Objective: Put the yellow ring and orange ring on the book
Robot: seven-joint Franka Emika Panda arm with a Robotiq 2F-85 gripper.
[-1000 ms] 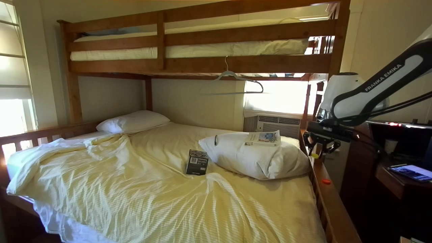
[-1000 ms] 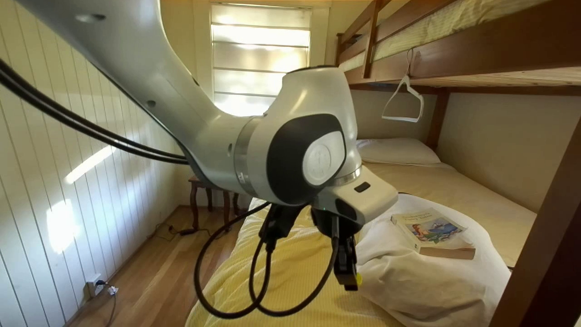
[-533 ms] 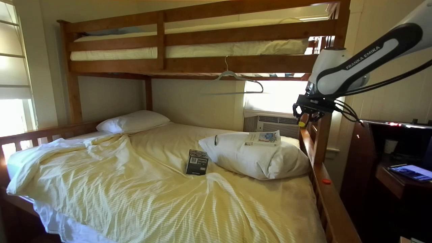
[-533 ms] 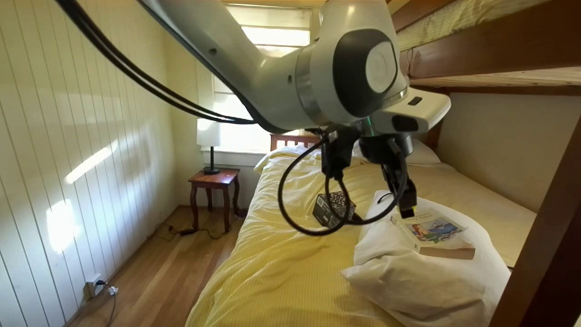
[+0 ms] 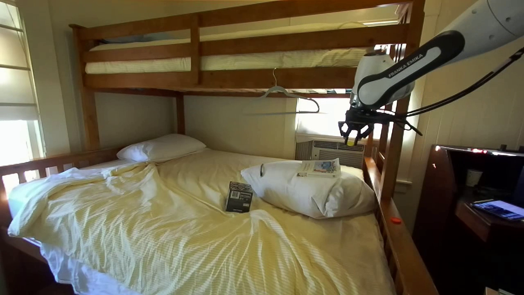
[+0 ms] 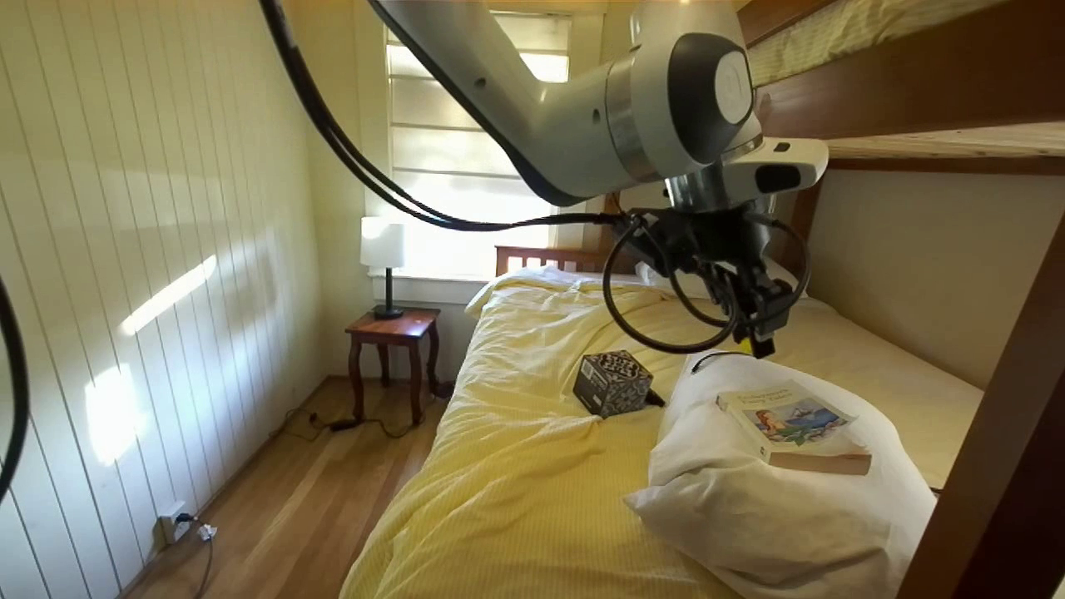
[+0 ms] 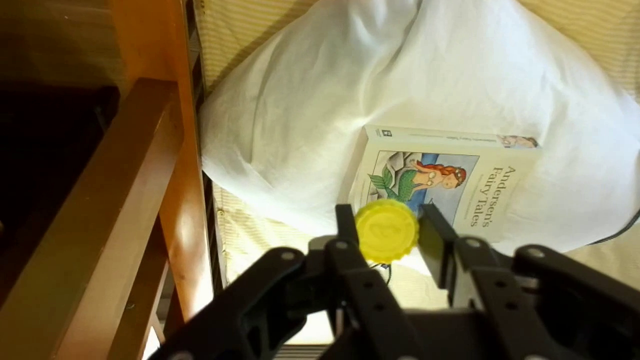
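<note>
Set against the frame a second earlier, the white-and-black robot arm point(image 5: 393, 80) hangs higher and farther in over the yellow-covered bed point(image 5: 176, 229), and the plastic-looking, scallop-edged yellow ring point(image 7: 387, 231) comes with it, away from the brown wooden rail point(image 5: 405, 246). The black two-fingered gripper point(image 7: 389, 226) is closed down to the yellow ring's width, its jaws on either side, and appears to have it pinched.

As far as the pictures show, neither half of the task is complete. Picking up the yellow ring looks done; placing it is not. In the wrist view it overlaps the cream paperback book point(image 7: 450, 175), which lies on the plump white pillow point(image 5: 305, 192), but it is in the air, and whether it is squarely above the book cannot be told. Lowering and letting go remain. The flat, round orange ring point(image 5: 395, 220) lies on the rail, well apart from the book, so its whole transfer is left.
</note>
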